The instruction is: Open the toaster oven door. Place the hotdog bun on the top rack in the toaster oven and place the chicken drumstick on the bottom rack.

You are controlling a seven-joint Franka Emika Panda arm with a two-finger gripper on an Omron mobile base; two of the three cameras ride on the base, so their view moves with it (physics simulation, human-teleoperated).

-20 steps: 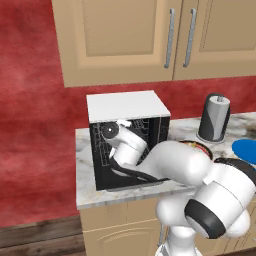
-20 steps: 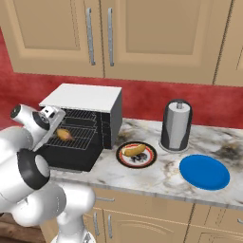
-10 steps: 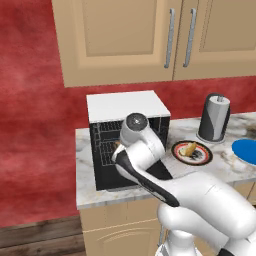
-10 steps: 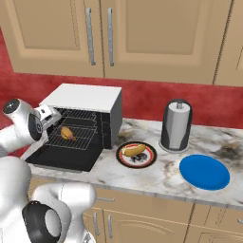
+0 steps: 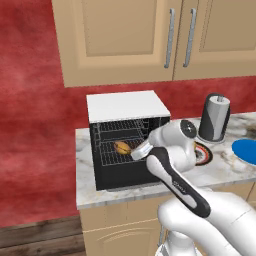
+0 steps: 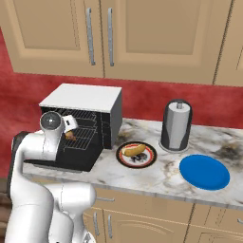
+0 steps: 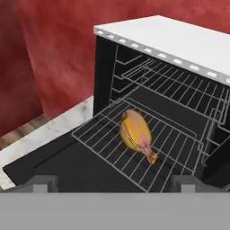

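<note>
Claw (image 7: pixel 112 182) spread wide, empty, in front of toaster oven (image 5: pixel 126 106); chicken drumstick (image 7: pixel 136 133) lying on bottom rack (image 7: pixel 108 139).

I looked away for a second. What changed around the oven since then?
The hand drew back from the oven mouth, open and empty. The chicken drumstick stayed on the bottom rack, the toaster oven door stayed down, and the hotdog bun stayed on its plate.
</note>
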